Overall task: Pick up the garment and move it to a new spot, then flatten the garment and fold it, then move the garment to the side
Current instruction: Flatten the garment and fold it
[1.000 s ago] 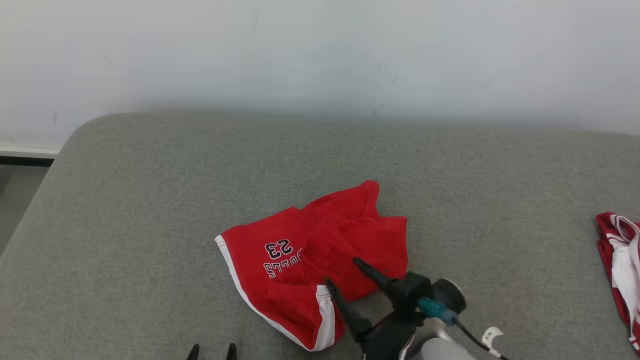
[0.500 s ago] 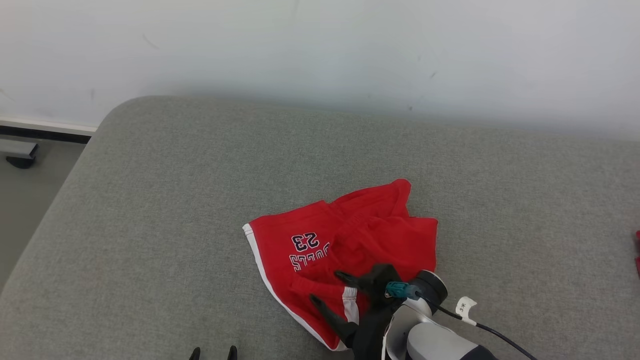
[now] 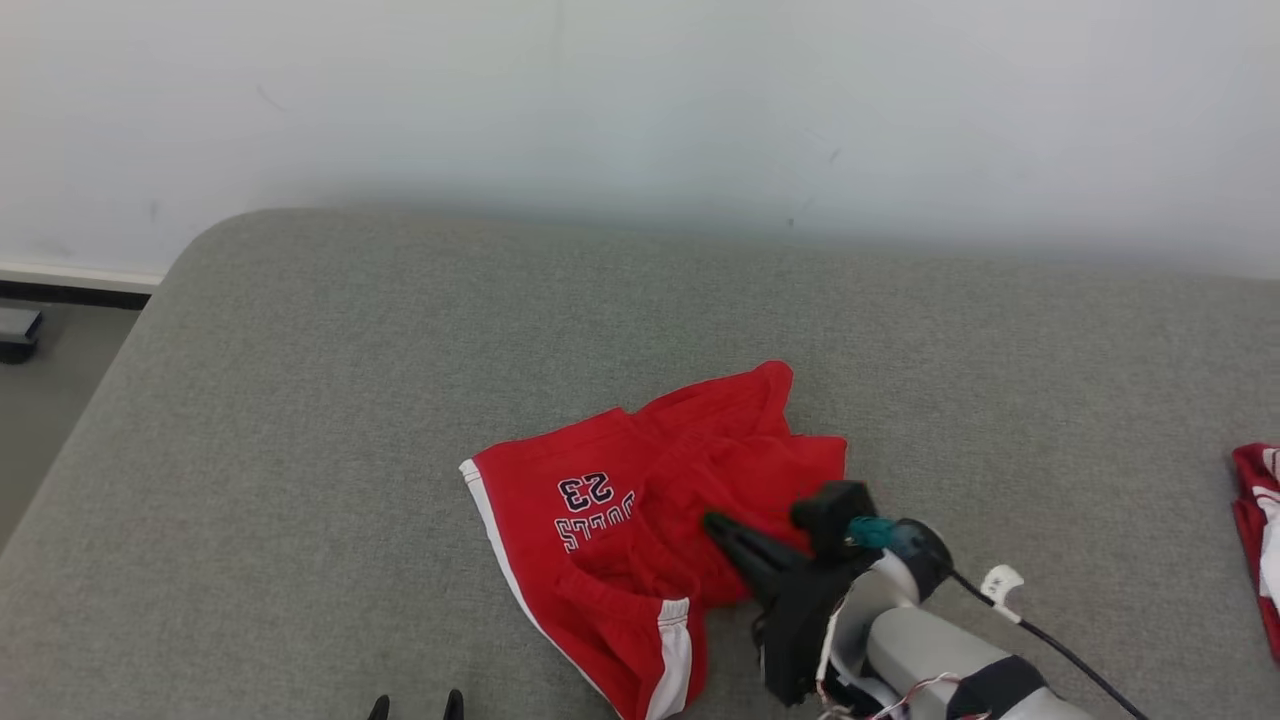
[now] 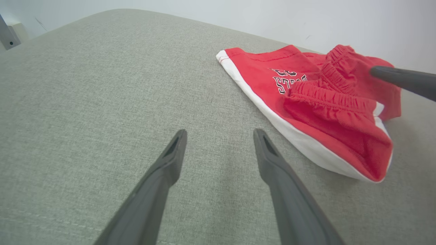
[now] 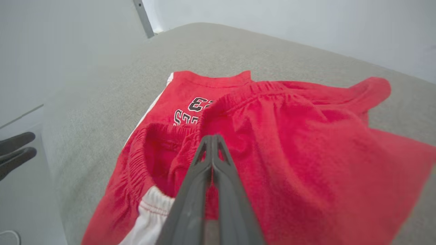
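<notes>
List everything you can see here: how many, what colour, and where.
red shorts: one, red with white trim, crumpled mid-cushion
second garment: one, red and white, cushion's far right
cushion: one, grey, under everything
wall: one, white, behind cushion
floor: one patch, grey, left of cushion
cable: one, black, white tag, lower right
left claw: one, dark, open above bare cushion
right claw: one, dark, shut above the shorts
</notes>
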`<state>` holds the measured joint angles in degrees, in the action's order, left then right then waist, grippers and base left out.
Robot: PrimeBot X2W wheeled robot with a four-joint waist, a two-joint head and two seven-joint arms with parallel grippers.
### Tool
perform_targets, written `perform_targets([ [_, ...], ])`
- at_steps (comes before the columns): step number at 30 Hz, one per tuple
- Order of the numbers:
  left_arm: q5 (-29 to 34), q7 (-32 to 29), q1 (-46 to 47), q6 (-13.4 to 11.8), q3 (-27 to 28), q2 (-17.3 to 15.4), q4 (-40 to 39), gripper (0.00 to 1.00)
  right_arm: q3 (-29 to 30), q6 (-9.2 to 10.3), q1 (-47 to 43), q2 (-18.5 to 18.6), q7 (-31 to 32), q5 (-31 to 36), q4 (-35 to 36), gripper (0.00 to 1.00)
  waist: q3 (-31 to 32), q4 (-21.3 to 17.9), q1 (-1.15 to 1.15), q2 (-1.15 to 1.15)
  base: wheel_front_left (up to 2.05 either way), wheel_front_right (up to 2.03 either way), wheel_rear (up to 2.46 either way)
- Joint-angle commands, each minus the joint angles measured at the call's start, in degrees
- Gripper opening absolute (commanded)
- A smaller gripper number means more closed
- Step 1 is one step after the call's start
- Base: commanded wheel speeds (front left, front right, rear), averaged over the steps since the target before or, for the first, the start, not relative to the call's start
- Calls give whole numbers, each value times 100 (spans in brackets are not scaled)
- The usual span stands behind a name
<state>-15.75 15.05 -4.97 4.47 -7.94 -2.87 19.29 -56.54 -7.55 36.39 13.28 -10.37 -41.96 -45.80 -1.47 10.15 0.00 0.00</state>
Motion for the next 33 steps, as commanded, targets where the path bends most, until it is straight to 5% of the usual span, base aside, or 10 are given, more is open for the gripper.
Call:
perform_targets([
  [1,6,17,-97,-23,26,-3,-28,100,130,15,-19,102,-143,-37,-68,0,103,-151,0,0,0,0,0],
  [12,-21,17,-11,6,-58,-7,11,100,-142,15,-146,125,-411,-84,583,2,186,-370,0,0,0,0,0],
  [14,-13,17,-36,0,-66,-4,21,100,-452,15,-128,127,-275,-244,889,38,185,-303,0,0,0,0,0],
  [15,-6,17,-46,-3,-59,-4,26,100,-616,15,-73,158,-190,-335,1045,92,181,-267,0,0,0,0,0],
  [16,2,17,-54,-1,-54,-3,41,100,-821,15,-24,209,-58,-439,1197,100,179,-216,0,0,0,0,0],
  [24,-40,17,-63,-12,-82,-3,85,100,-1568,15,449,569,809,-947,1536,100,186,176,0,0,0,0,0],
  [33,-125,17,-131,-26,-146,-3,110,100,-1690,15,699,939,2232,-1432,1643,100,198,649,0,0,0,0,0],
])
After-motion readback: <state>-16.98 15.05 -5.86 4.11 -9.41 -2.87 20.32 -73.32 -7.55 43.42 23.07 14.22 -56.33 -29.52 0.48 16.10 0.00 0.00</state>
